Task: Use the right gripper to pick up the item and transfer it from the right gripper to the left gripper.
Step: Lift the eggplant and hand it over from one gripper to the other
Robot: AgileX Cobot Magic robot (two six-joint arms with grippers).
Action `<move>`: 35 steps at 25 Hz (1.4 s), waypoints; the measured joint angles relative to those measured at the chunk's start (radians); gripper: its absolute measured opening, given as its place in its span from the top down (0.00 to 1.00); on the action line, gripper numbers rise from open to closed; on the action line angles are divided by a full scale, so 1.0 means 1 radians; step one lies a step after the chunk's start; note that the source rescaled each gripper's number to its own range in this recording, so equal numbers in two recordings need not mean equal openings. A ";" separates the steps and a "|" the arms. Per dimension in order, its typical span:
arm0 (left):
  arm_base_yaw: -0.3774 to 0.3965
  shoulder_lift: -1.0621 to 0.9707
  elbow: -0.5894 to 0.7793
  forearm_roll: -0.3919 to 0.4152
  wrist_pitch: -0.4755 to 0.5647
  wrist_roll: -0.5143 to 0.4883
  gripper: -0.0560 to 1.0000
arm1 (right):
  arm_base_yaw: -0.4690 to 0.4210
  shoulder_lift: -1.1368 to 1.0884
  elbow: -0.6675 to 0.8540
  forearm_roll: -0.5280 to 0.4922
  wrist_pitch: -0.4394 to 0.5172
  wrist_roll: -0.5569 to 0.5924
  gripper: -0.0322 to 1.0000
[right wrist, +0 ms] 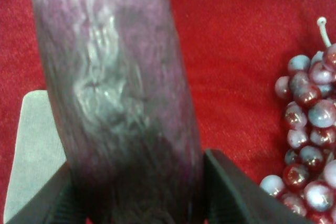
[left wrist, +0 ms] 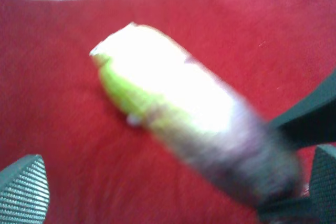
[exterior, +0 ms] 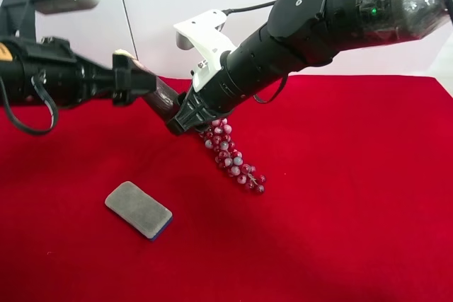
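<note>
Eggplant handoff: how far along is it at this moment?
Done: the eggplant is up off the red cloth, clamped at its dark end by the right gripper. In hand: its pale end is held out at the left gripper, whose jaws stand open, not gripping. Left: the left gripper closes on it and the right gripper lets go.

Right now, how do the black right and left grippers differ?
The right gripper, on the white-bracketed arm, has its jaws shut on the glossy dark purple eggplant piece; the left gripper, on the silver-cylinder arm, has its jaws wide open, gripping nothing. Both are black and hang above the red cloth.
</note>
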State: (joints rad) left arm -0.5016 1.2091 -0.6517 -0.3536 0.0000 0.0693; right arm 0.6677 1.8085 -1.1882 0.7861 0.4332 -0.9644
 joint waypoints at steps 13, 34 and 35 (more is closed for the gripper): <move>-0.002 0.000 -0.033 -0.001 -0.005 -0.004 0.00 | 0.021 0.000 0.000 0.032 -0.016 -0.022 0.95; -0.002 0.140 -0.034 -0.001 -0.060 -0.004 0.00 | 0.044 0.000 0.000 0.185 -0.042 -0.117 0.95; -0.002 0.142 -0.034 -0.002 -0.067 -0.004 0.00 | 0.044 0.000 0.000 0.187 -0.037 -0.122 0.95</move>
State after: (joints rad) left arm -0.5038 1.3509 -0.6854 -0.3553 -0.0671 0.0654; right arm 0.7113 1.8085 -1.1882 0.9734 0.3958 -1.0865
